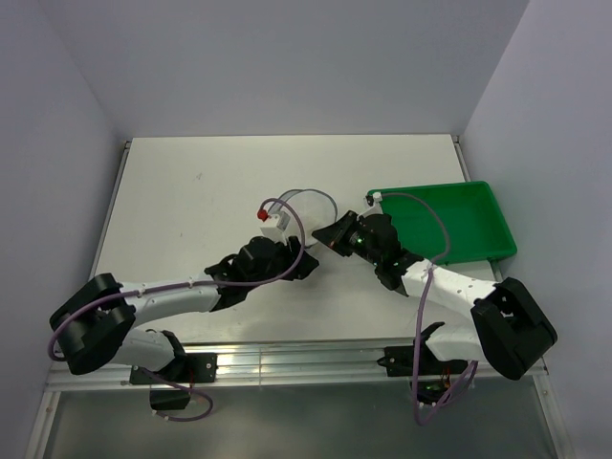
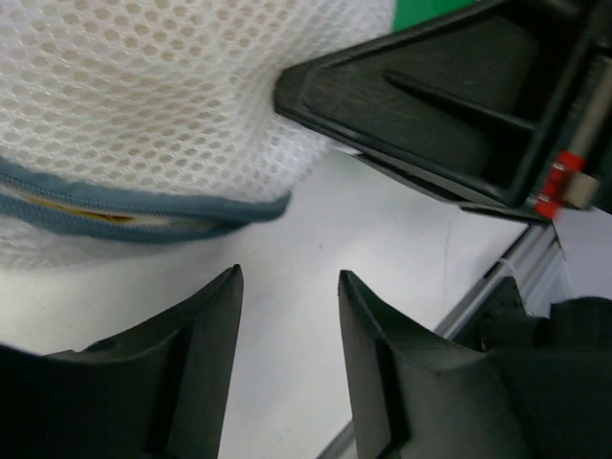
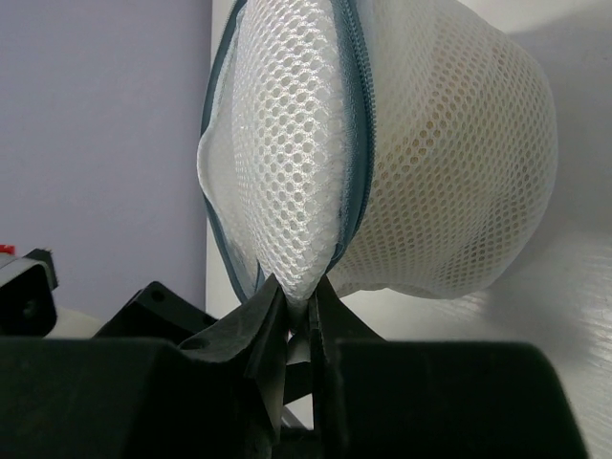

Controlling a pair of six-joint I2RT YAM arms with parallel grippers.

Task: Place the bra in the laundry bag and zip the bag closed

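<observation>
Lilac-walled white table (image 1: 191,191): left end effector (image 2: 287,285) gapes, right end effector (image 3: 298,301) pinches laundry bag (image 3: 430,172).

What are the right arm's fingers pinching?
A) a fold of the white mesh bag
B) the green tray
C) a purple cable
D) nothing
A: the right wrist view shows the right fingers closed on a mesh fold at the edge of the laundry bag.

High rear view down over the table (image 1: 191,172); both wrist views close against the same laundry bag (image 3: 430,143)
</observation>
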